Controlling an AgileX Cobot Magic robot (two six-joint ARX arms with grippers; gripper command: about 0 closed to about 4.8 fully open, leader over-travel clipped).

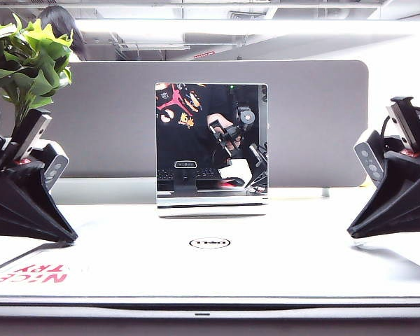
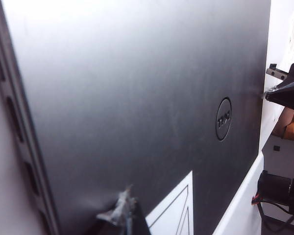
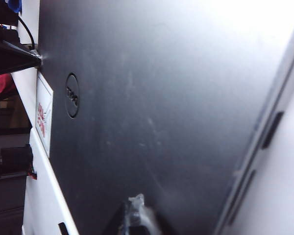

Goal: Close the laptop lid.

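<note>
The laptop lid [image 1: 266, 269] is silver-grey and lies flat, facing up, with only a thin dark seam along its front edge. It carries a black oval logo [image 1: 209, 243] and a white sticker with red "NICE TRY" [image 1: 36, 274]. My left gripper [image 1: 73, 239] rests its tip on the lid's left part, fingers together. My right gripper [image 1: 351, 233] has its tip just above the right part, fingers together. In the left wrist view the left gripper [image 2: 123, 208] touches the lid [image 2: 137, 98] near the sticker [image 2: 176, 213]. In the right wrist view the right gripper [image 3: 137, 203] is just above the lid [image 3: 161, 98].
A small upright mirror-like black panel [image 1: 211, 140] on a silver base stands just behind the lid's far edge. A grey partition [image 1: 322, 126] runs behind it. A green plant [image 1: 24, 59] is at the back left.
</note>
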